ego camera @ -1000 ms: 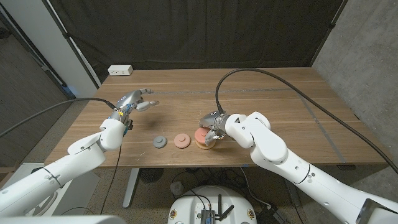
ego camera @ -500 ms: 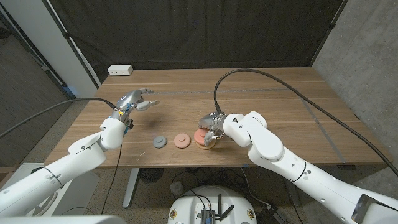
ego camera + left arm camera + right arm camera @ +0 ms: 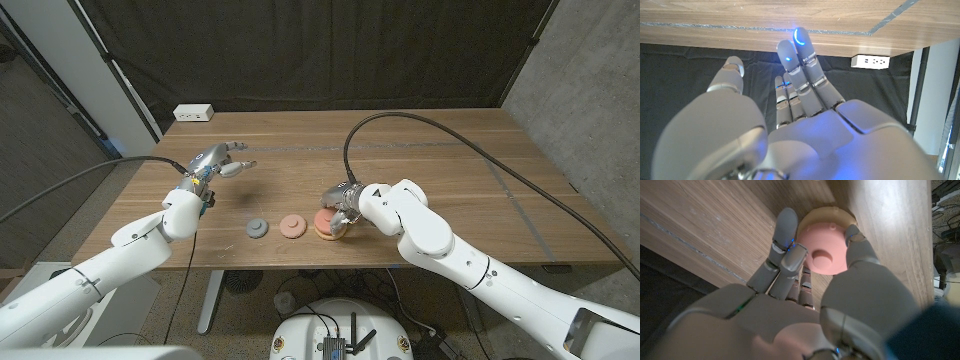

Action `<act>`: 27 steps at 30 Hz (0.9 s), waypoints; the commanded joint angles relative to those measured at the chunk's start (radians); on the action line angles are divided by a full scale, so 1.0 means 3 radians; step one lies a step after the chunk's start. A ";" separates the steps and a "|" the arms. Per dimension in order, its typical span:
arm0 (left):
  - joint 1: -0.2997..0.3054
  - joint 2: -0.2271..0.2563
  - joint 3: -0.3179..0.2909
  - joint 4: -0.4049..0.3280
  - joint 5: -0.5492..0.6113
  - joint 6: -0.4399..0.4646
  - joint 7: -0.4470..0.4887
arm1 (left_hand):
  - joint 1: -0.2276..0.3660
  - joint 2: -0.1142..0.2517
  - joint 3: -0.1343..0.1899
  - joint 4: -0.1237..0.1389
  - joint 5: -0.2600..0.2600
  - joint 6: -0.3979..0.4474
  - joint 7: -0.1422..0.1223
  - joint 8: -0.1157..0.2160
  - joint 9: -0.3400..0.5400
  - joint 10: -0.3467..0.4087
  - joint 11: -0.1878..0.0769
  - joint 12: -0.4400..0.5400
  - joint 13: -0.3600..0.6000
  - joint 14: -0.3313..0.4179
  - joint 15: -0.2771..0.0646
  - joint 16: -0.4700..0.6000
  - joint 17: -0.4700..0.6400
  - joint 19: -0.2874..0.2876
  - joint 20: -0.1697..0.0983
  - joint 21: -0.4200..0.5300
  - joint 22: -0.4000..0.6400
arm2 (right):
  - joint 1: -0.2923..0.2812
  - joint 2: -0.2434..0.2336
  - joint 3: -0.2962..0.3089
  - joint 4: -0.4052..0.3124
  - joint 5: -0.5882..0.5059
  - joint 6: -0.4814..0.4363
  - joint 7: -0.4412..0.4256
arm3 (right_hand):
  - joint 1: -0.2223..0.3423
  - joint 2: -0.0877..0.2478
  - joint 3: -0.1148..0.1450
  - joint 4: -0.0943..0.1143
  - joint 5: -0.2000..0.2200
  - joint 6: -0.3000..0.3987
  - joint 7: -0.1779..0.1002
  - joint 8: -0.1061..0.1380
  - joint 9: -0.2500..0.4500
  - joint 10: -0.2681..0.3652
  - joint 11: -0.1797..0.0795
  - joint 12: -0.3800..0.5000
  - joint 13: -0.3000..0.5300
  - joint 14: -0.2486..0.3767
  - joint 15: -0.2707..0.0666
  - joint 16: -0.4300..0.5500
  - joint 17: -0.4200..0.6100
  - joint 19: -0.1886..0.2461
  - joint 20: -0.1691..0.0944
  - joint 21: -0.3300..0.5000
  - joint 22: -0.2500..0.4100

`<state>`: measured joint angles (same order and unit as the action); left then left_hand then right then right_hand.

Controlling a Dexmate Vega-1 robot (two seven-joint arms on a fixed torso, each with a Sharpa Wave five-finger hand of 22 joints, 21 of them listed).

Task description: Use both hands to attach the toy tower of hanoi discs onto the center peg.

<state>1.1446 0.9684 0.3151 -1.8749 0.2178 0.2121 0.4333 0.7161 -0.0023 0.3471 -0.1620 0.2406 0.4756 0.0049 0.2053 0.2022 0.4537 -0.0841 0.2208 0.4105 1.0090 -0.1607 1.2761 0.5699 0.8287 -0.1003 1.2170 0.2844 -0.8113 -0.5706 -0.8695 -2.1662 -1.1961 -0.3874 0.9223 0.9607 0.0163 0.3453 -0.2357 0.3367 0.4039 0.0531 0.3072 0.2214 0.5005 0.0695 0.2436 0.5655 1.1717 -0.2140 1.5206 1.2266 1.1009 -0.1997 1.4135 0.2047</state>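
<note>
Little has moved since a second ago: your right hand [image 3: 343, 200] is in nearly the same place at the table's [image 3: 440, 150] near edge, and it still grips the red disc [image 3: 324, 217]. That disc sits on top of a tan disc [image 3: 328, 233], close to the near edge and a little right of its middle. From the right wrist camera you see the red disc [image 3: 826, 247] pinched between the fingers [image 3: 786, 235] on one side and the thumb on the other, with the tan disc [image 3: 832, 214] showing as a rim just behind it. The fingertips touch the disc's side wall; its raised hub in the middle is uncovered.

Just to the left of that stack, a pink disc [image 3: 292, 226] lies on the wood, and a grey disc [image 3: 257, 228] lies beside it, further left; both are apart from either hand.

Your left hand [image 3: 217, 163] hovers above the left part of the table, fingers spread loosely and holding nothing, same as before. A white power strip [image 3: 193, 113] rests at the far left corner.
</note>
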 commanded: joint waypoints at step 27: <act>-0.0035 -0.0023 0.0035 0.0056 -0.0024 -0.0028 0.0008 | -0.0015 0.0041 0.0032 0.0000 -0.0001 0.0020 0.0003 -0.0014 0.0015 0.0030 -0.0002 -0.0013 0.0017 -0.0019 -0.0192 0.0024 -0.0001 -0.0029 -0.0289 0.0061 -0.0015 | -0.0015 -0.0042 -0.0062 -0.0015 -0.0293 -0.0074 0.0113 | -0.0222 -0.0169 0.0322 0.0228 -0.0007 0.0001 -0.0537 -0.0303 0.0040 0.0055 -0.0617 -0.0226 -0.0056 -0.0289 -0.0014 -0.0180 -0.0055 -0.0165 -0.0075 -0.0123 -0.0056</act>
<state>1.1340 0.9609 0.3252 -1.8592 0.2130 0.2097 0.4338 0.7109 0.0029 0.3479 -0.1629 0.2406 0.4756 0.0049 0.2053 0.2022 0.4536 -0.0841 0.2208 0.4104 1.0090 -0.1607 1.2761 0.5700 0.8232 -0.0983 1.2280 0.2784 -0.8107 -0.5816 -0.8902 -2.1589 -1.2419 -0.4084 0.9374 0.8880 0.0013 0.3563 -0.2467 0.3409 0.3503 -0.0150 0.2332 0.2366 0.4548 -0.0085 0.1844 0.5582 1.1070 -0.2068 1.4848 1.2134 1.0644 -0.1853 1.3863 0.1918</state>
